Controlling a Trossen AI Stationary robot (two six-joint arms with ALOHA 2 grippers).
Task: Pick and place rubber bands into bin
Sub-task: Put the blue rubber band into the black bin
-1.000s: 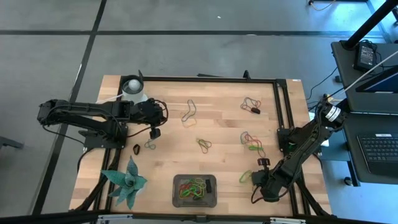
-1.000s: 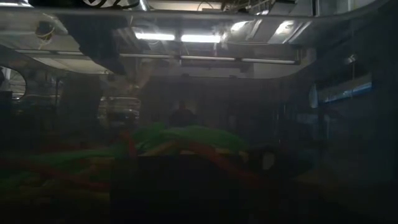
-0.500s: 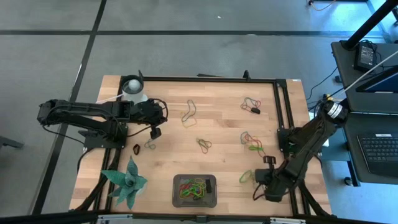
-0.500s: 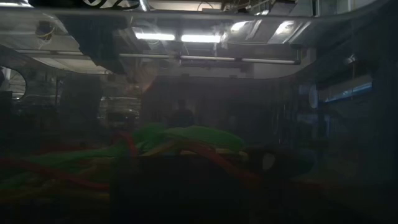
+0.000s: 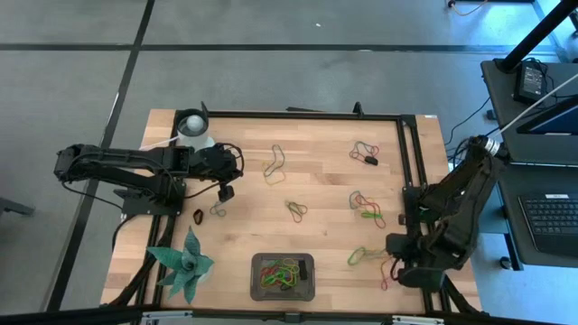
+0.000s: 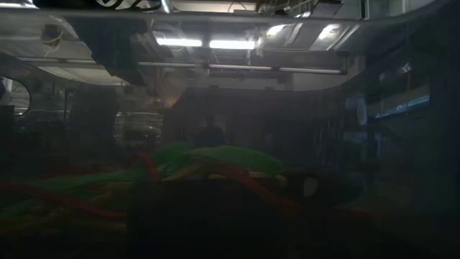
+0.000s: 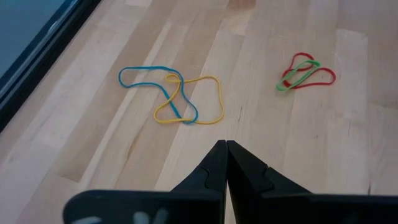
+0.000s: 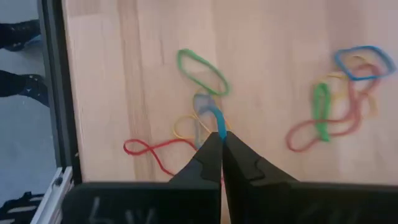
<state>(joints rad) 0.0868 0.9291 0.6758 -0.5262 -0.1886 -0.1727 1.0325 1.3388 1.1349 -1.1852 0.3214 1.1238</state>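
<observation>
**Right gripper pinching a blue band at the near right of the table**

The right gripper (image 5: pixel 395 246) is raised well above the near right part of the table (image 5: pixel 325 194), its fingers pressed together on a blue rubber band (image 8: pixel 214 118) that is rising from a small tangle. Around that pinch, a green loop (image 8: pixel 202 71) is lying just beyond the fingertips, a red loop (image 8: pixel 152 152) is trailing off beside them, and a yellow one is showing underneath. A second cluster (image 8: pixel 339 102) of red, green, blue and yellow bands is lying well apart from the gripper.

The bin (image 5: pixel 284 277) is resting at the near edge, left of the right gripper, already holding a heap of green, red and yellow bands.

The left gripper (image 5: pixel 224 191) is hovering at the left side of the table with its fingers closed on nothing. Just ahead of its tips a blue and a yellow band (image 7: pixel 171 99) are lying interlinked, and a red and green pair (image 7: pixel 305 71) is lying farther off.
</observation>
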